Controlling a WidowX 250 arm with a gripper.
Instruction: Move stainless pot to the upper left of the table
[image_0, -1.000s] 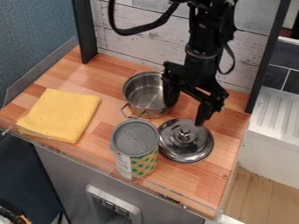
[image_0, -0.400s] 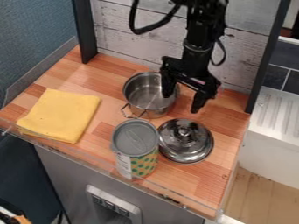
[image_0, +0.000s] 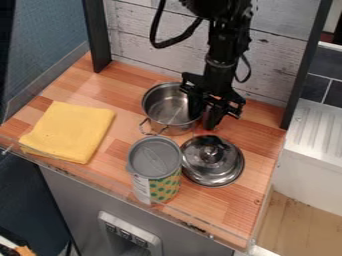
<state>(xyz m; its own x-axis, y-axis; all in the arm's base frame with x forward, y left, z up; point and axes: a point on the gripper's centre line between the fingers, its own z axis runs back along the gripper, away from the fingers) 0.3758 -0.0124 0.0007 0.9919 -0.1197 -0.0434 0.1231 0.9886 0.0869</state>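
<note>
The black gripper (image_0: 203, 119) is over the right side of the stainless pot, one finger inside the pot and the other outside, shut on its right wall. That part of the rim is hidden by the fingers. The stainless pot (image_0: 162, 107) stands upright and uncovered near the back wall, a wire handle at its front left.
A shiny lid (image_0: 224, 167) with a knob lies just in front of the gripper. Left of it stands a can (image_0: 155, 159) with a grey top, close to the pot's front. A folded yellow cloth (image_0: 70, 131) covers part of the table's left side (image_0: 79, 90).
The gripper has moved left and its fingers have come closer together around the pot's right wall. The pot has shifted very slightly to the right.
</note>
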